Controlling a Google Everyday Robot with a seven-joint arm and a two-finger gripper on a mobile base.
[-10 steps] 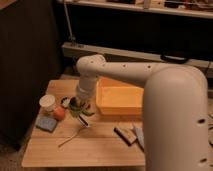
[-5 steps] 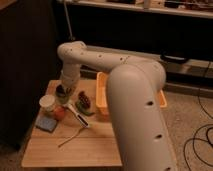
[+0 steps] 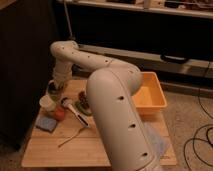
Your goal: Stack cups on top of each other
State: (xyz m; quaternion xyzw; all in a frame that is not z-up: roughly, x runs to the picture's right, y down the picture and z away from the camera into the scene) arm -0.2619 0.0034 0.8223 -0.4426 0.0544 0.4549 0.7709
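My gripper (image 3: 56,86) hangs at the end of the white arm over the back left corner of the wooden table (image 3: 100,150). It is shut and sits right at a small dark greenish cup (image 3: 53,92); whether it touches the cup I cannot tell. A white cup (image 3: 47,102) stands just in front of that one, near the left edge. The arm's thick forearm crosses the middle of the view and hides part of the table.
A large yellow-orange tub (image 3: 149,92) stands at the back right. In front of the cups lie a blue sponge (image 3: 46,123), a small orange thing (image 3: 60,114), a white-and-black utensil (image 3: 75,111), a dark lump (image 3: 83,102) and a thin wooden stick (image 3: 70,137).
The arm has swung left, carrying the gripper from beside the tub to the cups at the back left corner. The forearm now fills the middle of the view.
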